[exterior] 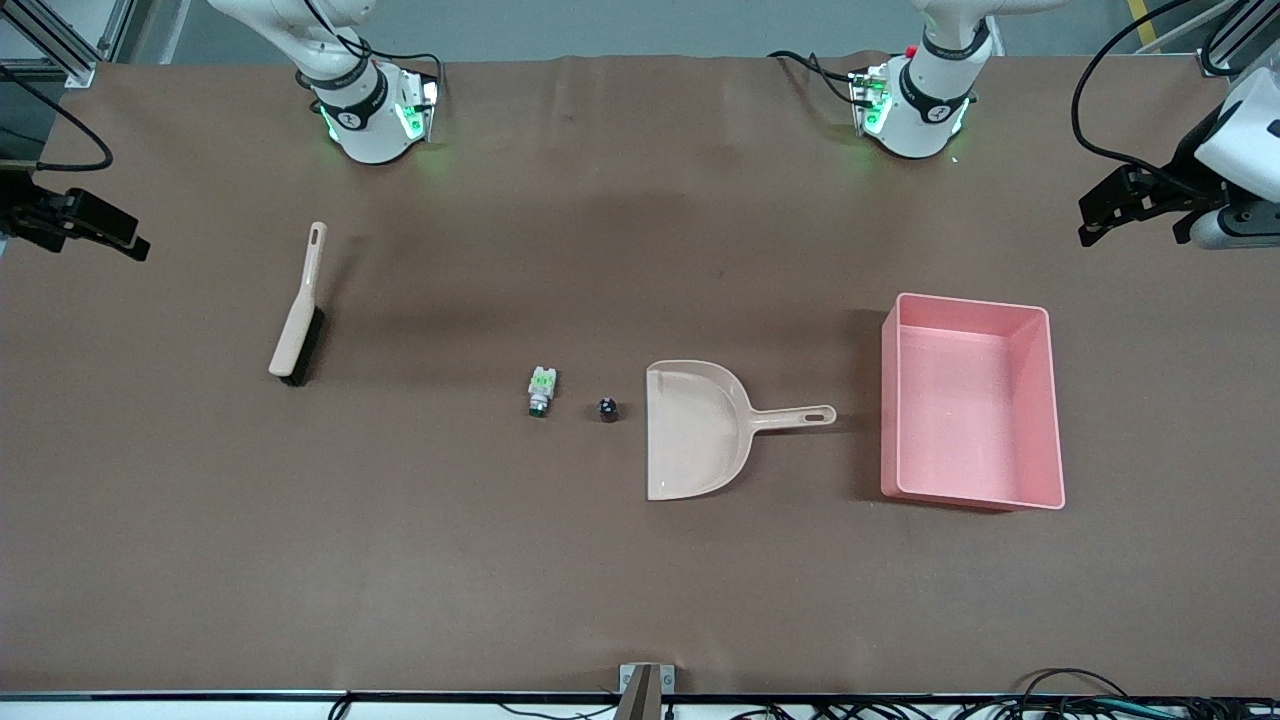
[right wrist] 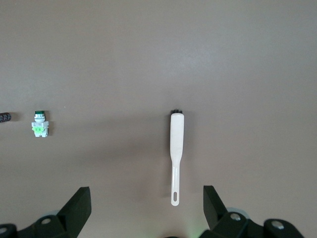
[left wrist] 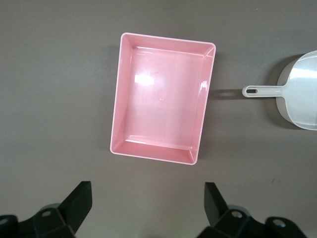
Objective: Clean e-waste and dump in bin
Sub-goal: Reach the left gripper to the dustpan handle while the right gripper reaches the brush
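The e-waste lies mid-table: a white-and-green blocky component (exterior: 541, 390) and, beside it toward the left arm's end, a small dark cylinder (exterior: 607, 409). Both also show in the right wrist view, the component (right wrist: 39, 126) and the cylinder (right wrist: 4, 117) at the frame's edge. The pink bin (exterior: 960, 400) stands empty toward the left arm's end and shows in the left wrist view (left wrist: 161, 99). My left gripper (exterior: 1100, 215) hangs high over that end of the table, open and empty (left wrist: 148, 198). My right gripper (exterior: 120, 238) hangs high over the right arm's end, open and empty (right wrist: 147, 201).
A beige dustpan (exterior: 695, 430) lies between the dark cylinder and the bin, its handle toward the bin; it also shows in the left wrist view (left wrist: 297, 91). A beige hand brush with dark bristles (exterior: 298, 320) lies toward the right arm's end, below the right gripper (right wrist: 176, 144).
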### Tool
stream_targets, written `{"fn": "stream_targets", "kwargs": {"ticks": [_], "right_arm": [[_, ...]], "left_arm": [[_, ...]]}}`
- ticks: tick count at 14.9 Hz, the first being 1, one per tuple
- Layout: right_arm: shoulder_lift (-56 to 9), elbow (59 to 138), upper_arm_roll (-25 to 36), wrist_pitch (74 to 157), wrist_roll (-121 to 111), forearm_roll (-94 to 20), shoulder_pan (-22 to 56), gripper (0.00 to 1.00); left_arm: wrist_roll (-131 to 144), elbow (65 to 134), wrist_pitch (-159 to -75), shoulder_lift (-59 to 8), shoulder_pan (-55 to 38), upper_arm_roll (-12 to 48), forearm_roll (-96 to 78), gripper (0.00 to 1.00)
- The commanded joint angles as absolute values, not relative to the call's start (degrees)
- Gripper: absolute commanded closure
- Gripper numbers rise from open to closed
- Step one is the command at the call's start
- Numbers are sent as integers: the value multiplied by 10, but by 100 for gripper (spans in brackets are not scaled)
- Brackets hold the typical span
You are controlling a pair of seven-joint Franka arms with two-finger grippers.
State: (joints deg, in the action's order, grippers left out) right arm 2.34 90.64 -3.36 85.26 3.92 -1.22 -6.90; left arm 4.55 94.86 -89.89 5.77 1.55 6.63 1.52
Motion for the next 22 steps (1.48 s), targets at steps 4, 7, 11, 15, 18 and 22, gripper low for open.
{"fn": "stream_targets", "kwargs": {"ticks": [4, 7, 11, 15, 18, 22], "right_arm": [[28, 913, -38, 853, 45, -21, -77, 0], [29, 916, -38, 853, 46, -23, -77, 0], [33, 933, -38, 853, 45, -34, -87, 0], [108, 1065, -38, 909, 44, -36, -87, 0], [139, 1176, -38, 990, 44, -36, -91, 0], [172, 1315, -33, 1098, 44, -36, -93, 0]], "left_arm": [[39, 933, -889, 52, 10, 75, 25, 0], [39, 933, -914, 17, -14, 89, 24, 0], [39, 933, -985, -51, -50, 133, 28, 0], [38, 932, -1041, -125, -115, 149, 101, 0], [35, 900, -1064, -183, -139, 149, 111, 0], [-34, 849, -1070, -264, -176, 149, 123, 0]]}}
